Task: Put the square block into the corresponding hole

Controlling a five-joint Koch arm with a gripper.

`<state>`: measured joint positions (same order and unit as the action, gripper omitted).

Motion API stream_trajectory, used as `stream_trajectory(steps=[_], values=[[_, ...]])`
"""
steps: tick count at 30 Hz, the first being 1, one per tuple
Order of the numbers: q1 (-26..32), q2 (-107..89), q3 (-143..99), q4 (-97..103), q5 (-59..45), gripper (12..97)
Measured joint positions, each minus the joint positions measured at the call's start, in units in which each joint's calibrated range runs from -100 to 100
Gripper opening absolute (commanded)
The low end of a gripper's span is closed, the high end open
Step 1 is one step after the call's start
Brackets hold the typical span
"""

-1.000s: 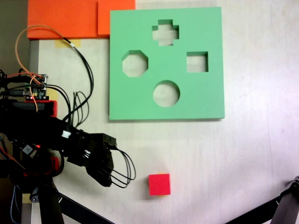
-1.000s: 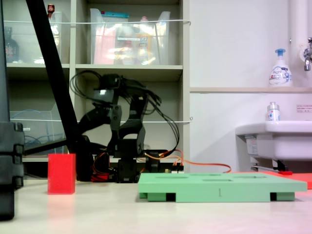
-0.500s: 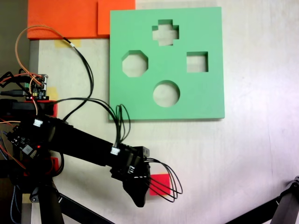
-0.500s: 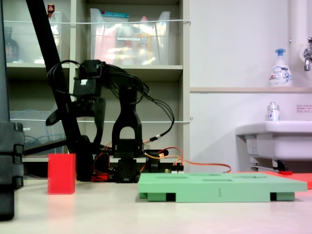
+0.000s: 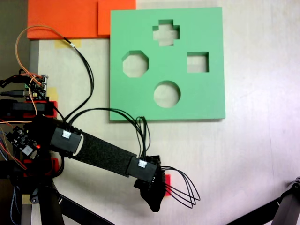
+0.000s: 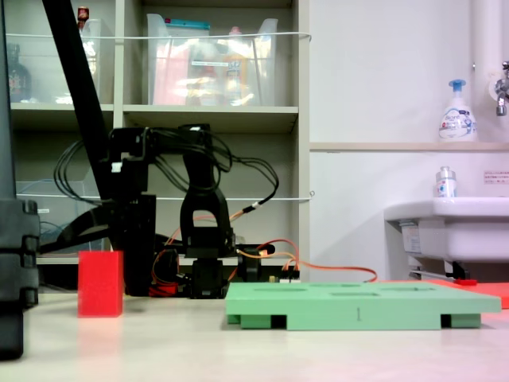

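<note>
Fingers of the black gripper (image 5: 157, 199) are spread open. It hangs over the small red foam cube (image 6: 100, 283), near-left of the green foam board's square cutout (image 5: 198, 62). Reaching step; next, straddle and close.

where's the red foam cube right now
In a fixed view from above, the small red foam cube sits low on the table, mostly covered by the arm's claw, well below the green foam board. In the side view it stands left of the board.
</note>
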<state>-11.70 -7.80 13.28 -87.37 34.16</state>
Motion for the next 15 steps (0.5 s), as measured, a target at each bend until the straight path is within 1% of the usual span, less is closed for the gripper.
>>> stream_trajectory(steps=[3, 6, 8, 11, 14, 15], values=[[-0.29, 2.60, 0.00, 1.08, 0.00, 83.0], [-0.49, 4.51, 0.00, 2.45, 0.00, 76.8], [-0.68, 5.20, 0.00, 3.03, -0.05, 76.4], [-0.78, 5.61, 0.00, 3.43, -0.63, 66.4], [-0.98, 5.47, 0.20, 3.92, -0.83, 50.2], [-1.12, 5.47, 0.78, 4.11, -0.83, 47.0]])
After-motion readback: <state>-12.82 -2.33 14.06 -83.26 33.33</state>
